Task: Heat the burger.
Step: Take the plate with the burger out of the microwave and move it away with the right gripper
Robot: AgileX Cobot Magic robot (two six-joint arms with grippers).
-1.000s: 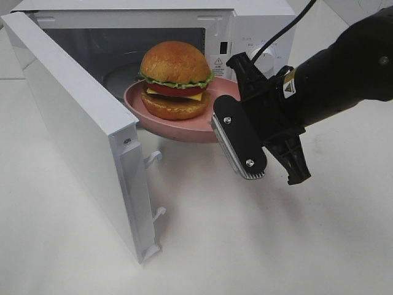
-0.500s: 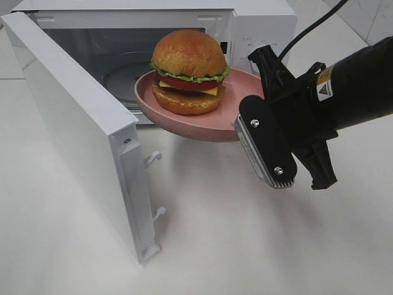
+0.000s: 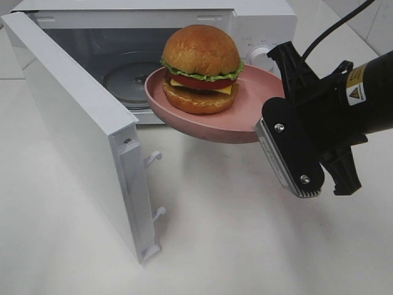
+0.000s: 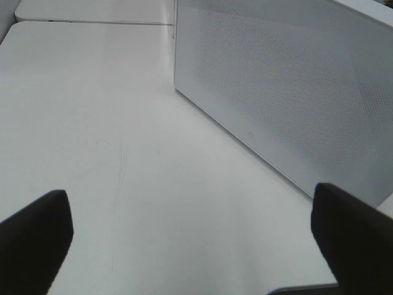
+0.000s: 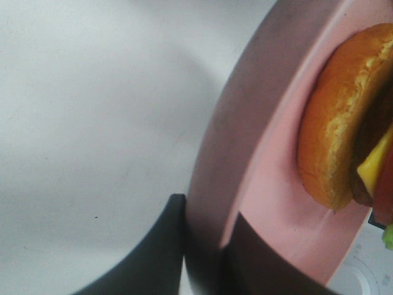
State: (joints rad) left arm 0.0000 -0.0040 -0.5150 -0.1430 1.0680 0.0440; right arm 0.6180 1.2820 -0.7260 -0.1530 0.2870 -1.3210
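Note:
The burger [image 3: 201, 67], with a golden-brown bun, lettuce, tomato and cheese, sits on a pink plate [image 3: 245, 114]. My right gripper [image 3: 273, 104] is shut on the plate's right rim and holds it in the air in front of the open microwave [image 3: 258, 24]. In the right wrist view the gripper [image 5: 206, 215] pinches the rim of the plate [image 5: 245, 153], and the burger [image 5: 344, 135] shows beside it. My left gripper [image 4: 193, 246] stands open with nothing between its dark fingertips [image 4: 37, 230], beside the microwave's open door.
The microwave door [image 3: 73, 123] swings wide open toward the front left. Inside, the glass turntable [image 3: 126, 80] lies bare. A black cable [image 3: 331, 27] runs behind the right arm. White tabletop [image 3: 233, 233] stretches in front.
The right gripper has carried the plate and burger to the right and slightly up, out of the microwave's mouth. The door has not moved.

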